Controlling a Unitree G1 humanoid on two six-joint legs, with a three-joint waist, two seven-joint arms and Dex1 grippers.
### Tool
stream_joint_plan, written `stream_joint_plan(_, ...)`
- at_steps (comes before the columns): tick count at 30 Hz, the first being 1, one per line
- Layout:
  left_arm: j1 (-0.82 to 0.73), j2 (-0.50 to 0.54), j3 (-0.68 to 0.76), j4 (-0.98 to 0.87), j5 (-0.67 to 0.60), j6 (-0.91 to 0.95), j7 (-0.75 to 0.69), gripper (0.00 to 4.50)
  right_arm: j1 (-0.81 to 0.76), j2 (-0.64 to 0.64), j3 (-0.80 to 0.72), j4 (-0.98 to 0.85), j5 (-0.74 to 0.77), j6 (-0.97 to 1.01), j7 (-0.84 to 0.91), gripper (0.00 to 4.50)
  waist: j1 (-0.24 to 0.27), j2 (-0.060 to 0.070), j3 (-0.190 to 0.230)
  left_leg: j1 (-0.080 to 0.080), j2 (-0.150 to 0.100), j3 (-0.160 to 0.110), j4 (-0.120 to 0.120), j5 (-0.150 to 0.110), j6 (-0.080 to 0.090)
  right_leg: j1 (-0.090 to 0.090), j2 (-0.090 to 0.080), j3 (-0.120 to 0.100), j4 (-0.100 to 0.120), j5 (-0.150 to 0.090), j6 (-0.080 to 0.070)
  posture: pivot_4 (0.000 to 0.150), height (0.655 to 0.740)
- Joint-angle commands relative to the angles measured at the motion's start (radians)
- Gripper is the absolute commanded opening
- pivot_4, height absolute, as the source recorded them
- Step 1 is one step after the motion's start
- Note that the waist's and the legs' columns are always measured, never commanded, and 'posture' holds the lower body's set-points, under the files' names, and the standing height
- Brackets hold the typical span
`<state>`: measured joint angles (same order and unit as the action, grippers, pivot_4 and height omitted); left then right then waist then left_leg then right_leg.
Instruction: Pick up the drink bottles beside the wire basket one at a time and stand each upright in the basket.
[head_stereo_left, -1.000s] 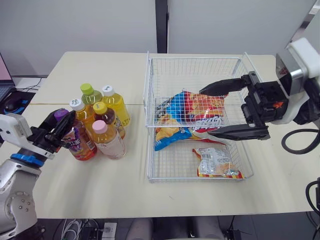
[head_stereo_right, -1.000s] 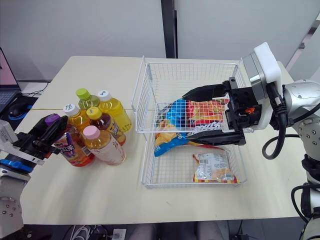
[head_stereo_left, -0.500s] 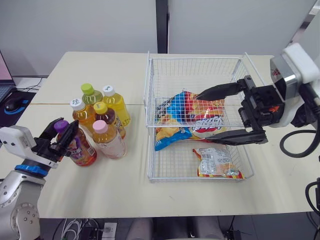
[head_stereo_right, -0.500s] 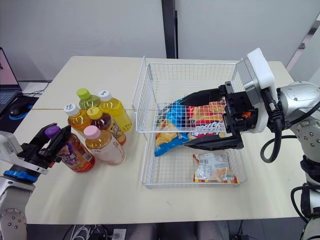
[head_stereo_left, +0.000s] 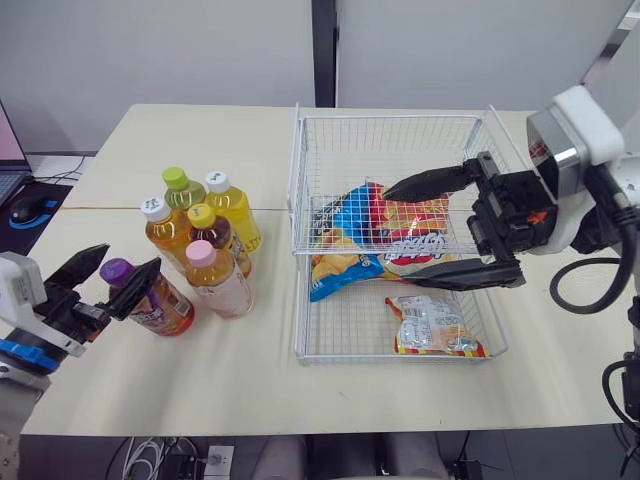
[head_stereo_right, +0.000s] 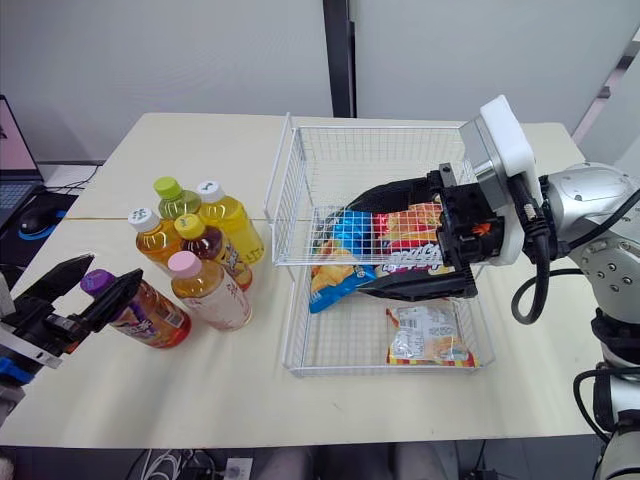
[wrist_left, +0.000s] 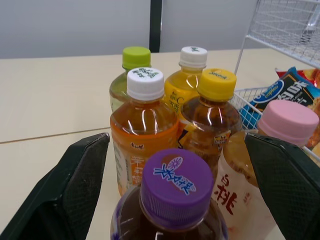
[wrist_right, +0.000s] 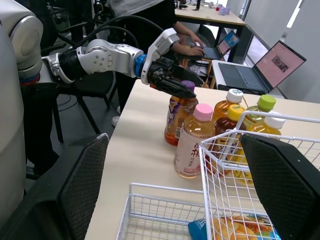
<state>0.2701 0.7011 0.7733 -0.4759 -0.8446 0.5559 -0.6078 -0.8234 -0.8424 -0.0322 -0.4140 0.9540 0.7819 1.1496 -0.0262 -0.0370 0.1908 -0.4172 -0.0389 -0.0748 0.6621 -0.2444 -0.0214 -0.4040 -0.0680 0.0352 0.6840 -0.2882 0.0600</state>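
6 bottles (head_stereo_left: 215, 285) — clear glossy plastic; basket (head_stereo_left: 297, 180) — white wire; snack bags (head_stereo_left: 430, 325) glossy film; table (head_stereo_left: 200, 140) matt, smooth.

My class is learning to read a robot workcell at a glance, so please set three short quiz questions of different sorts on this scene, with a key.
1. How many drink bottles are beside the wire basket?
2. The left gripper is open around the bottle with which cap? A pink, B purple, C green.
3. True or false: one bottle already stands in the basket.
Key: 1 six; 2 B, the purple-capped bottle, which stands upright; 3 false.
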Motion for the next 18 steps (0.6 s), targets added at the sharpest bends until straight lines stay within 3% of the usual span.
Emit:
stream_joint_plan(1,-0.005,0.064,0.041,-0.006,-0.031,0.064,0.013,4.49,-0.012,0.004,-0.008,-0.007,-0.014,-0.016,-0.001,4.5,0.001,0.0,0.0,0.0,0.0,0.0,0.0,0.0,0.0,0.0,0.0,0.0,0.0,0.0,0.0,0.15,0.74)
stream_joint_plan(18,-0.045,0.093,0.025,-0.001,-0.029,0.139,0.011,4.49,0.046,0.0,-0.03,-0.035,-0.026,-0.029,0.001,4.5,0.0,0.0,0.0,0.0,0.0,0.0,-0.001,0.0,0.0,0.0,0.0,0.001,-0.001,0.0,0.0,0.15,0.74)
